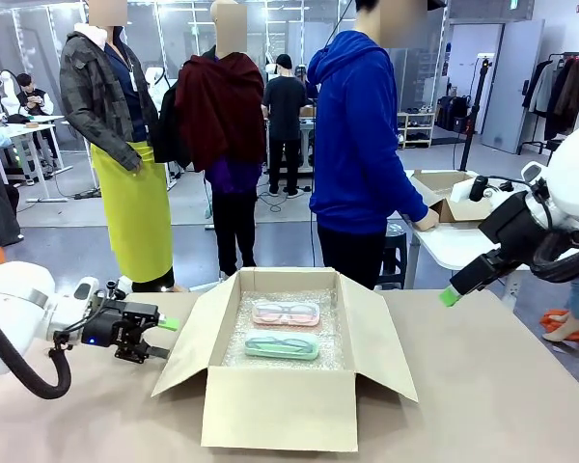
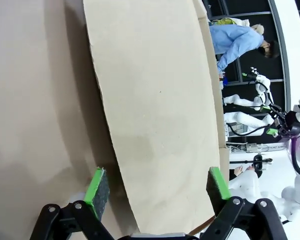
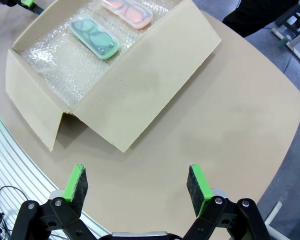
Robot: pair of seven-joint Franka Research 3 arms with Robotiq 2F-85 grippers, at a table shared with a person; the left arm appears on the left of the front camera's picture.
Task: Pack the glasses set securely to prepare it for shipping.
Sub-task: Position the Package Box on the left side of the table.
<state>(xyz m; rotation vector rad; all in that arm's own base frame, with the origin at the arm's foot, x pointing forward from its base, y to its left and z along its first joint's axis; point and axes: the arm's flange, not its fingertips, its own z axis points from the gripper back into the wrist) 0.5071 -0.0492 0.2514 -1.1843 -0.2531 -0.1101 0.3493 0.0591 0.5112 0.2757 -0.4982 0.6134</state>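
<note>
White rounded arms with black cables, left gripper [image 1: 160,338] and right gripper [image 1: 451,296] black with linkage fingers, round screws and green pads [image 3: 75,182]; person [image 1: 362,145] wears blue hoodie, dark trousers.

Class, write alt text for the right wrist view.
An open brown cardboard box lined with bubble wrap holds a mint green glasses case and a pale pink glasses case. The open right gripper hovers above the tan table.
</note>
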